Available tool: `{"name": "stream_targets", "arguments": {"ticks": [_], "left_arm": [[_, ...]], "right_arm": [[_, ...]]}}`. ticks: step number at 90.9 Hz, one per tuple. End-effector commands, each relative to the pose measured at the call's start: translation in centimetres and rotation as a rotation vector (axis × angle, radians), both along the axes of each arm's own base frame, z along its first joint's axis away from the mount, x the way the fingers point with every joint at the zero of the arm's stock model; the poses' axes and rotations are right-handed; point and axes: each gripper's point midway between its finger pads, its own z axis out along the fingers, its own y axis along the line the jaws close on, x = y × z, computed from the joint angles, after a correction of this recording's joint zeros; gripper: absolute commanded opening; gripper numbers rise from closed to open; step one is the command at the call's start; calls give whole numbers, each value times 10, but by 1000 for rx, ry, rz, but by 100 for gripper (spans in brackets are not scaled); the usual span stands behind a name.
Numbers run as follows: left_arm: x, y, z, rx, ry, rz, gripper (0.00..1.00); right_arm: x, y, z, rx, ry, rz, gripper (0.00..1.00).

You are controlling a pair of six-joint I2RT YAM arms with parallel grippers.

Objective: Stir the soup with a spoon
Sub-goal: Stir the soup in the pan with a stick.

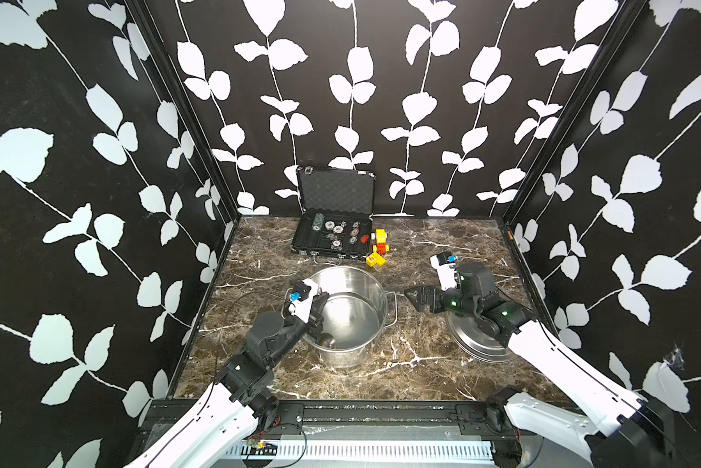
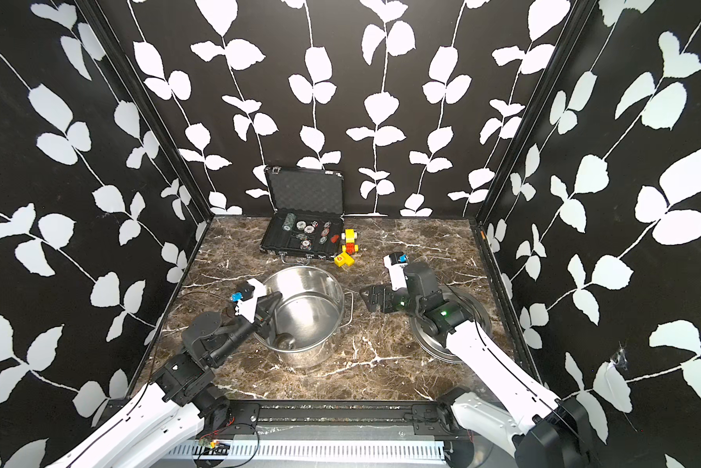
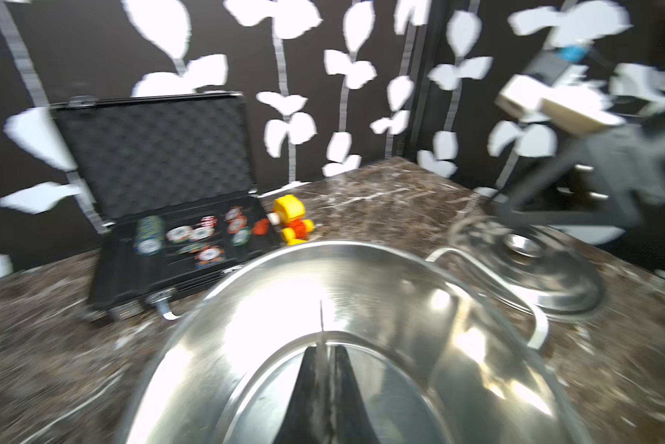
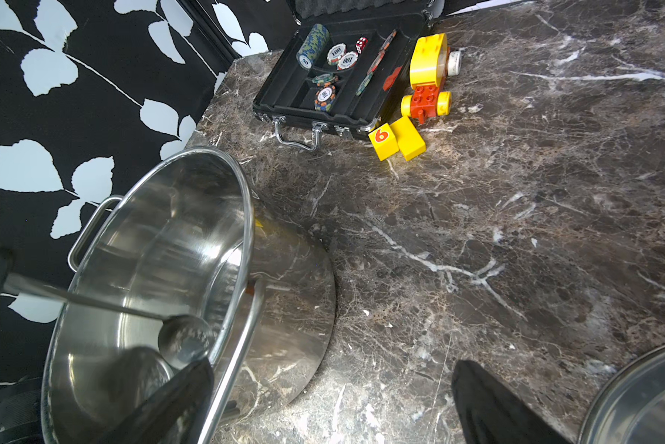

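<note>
Right wrist view is showing the long thin shiny silver metal spoon [image 4: 112, 306] reaching down inside the big round steel pot [image 4: 150, 246], its small bowl sitting low, apparently by the near wall. The left pincer [image 3: 323, 350] is clamping fully shut on the handle's upper end, so the long axis is slanting downward from it into the pot. The right pincer [image 1: 415, 299] is hovering spread wide and empty, just right of the pot; the left arm is plainly the nearer for stirring.

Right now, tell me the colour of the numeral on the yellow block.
Red; the numeral shows best in the right wrist view.
</note>
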Motion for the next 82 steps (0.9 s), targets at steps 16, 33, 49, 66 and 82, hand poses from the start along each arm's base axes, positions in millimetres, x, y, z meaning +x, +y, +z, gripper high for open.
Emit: {"name": "stream_targets", "arguments": {"ticks": [16,33,49,66,82], "left_arm": [[30,14,7,-2,-20,140,0],[58,25,22,-6,-49,218,0],[82,22,20,14,-9,213,0],[97,-10,22,49,7,73,0],[110,-40,25,51,29,-50,0]], "right_arm": [[0,0,1,0,-27,-4,99],[0,-1,0,-11,-28,-4,99],[-2,-5,-4,-33,-24,-10,99],[0,-5,-6,-38,-21,-11,99],[2,-2,-5,-32,-21,-5,99]]}}
